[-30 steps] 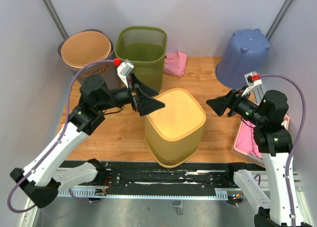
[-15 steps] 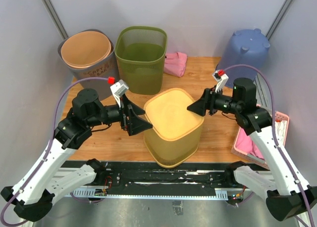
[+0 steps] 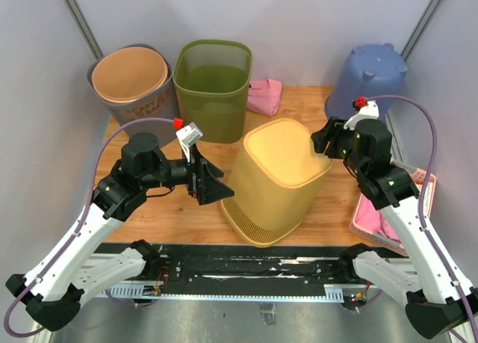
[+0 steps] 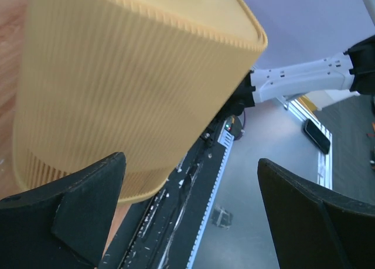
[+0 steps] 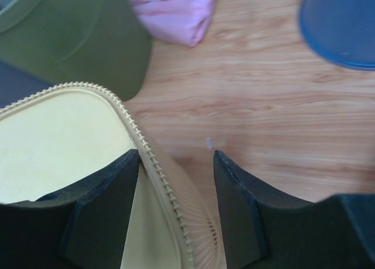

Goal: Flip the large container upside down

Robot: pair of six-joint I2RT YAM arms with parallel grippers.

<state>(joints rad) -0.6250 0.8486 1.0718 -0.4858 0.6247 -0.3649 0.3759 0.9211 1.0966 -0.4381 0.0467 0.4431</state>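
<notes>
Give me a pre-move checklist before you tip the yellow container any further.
1. Right gripper straddles the yellow container's rim: ok.
2. Right jaws clamped on that rim: not ok, a gap shows at the outer finger.
3. Left gripper open beside the container's wall: ok.
4. Left gripper touching the wall: cannot tell.
5. Container leaning, not flat on the table: ok.
6. Green bin clear of the tipping path: cannot tell.
</notes>
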